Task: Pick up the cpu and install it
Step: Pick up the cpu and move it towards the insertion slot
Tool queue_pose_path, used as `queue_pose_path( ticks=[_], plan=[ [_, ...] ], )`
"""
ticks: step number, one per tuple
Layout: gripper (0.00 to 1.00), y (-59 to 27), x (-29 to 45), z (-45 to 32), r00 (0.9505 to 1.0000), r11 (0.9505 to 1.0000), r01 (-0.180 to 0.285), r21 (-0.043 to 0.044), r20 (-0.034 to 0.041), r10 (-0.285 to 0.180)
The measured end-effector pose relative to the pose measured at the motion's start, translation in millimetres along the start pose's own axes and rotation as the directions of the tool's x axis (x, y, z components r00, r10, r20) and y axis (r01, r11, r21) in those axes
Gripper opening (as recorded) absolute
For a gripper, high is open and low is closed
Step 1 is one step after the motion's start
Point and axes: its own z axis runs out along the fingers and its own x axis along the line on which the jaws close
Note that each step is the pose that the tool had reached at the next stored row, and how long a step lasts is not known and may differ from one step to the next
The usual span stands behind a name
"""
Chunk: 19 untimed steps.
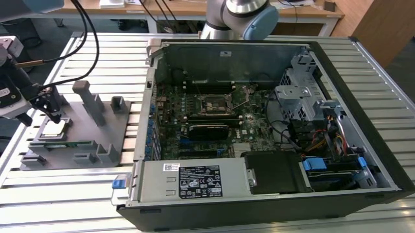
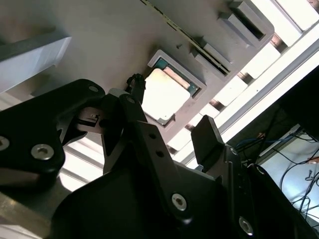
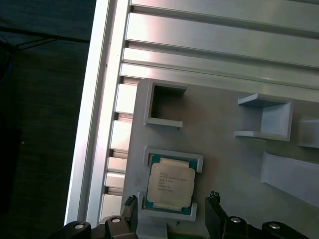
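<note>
The cpu (image 1: 55,128) (image 3: 171,185) (image 2: 162,94), a flat square chip with a silver top, lies in a shallow pocket of the grey fixture (image 1: 91,131) at the exterior view's left. My gripper (image 1: 52,112) (image 3: 172,199) (image 2: 172,109) hangs just above it and is open. One black fingertip (image 3: 130,201) stands on one side of the chip and the other (image 3: 214,197) on the opposite side, neither pressing on it. The open computer case (image 1: 337,87) holds the motherboard with its cpu socket (image 1: 214,103).
Upright grey posts (image 1: 84,94) rise from the fixture close to the gripper. A long green memory stick (image 1: 68,143) lies in a slot beside the cpu. Black cables (image 1: 87,34) hang over the slatted aluminium table (image 1: 65,194). The case wall (image 1: 146,121) stands between fixture and motherboard.
</note>
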Motion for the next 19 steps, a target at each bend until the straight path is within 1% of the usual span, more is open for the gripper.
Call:
queue_pose_path(
  ticks=[6,8,12,16,19],
  plan=[
    [0.64,0.5,0.1,5.8,1.0,1.0,-0.002,0.0,0.0002,0.002],
    [0.64,1.9,0.0,8.3,1.0,1.0,-0.006,0.0003,0.0001,0.006],
    [0.64,5.6,-0.4,14.7,0.9997,0.9997,-0.023,0.0006,0.0007,0.023],
    [0.64,6.8,-0.2,20.7,0.9995,0.9995,-0.032,0.0009,0.0005,0.032],
    [0.64,7.4,0.5,25.2,0.9992,0.9992,-0.04,0.0008,-0.0017,0.04]
  ],
)
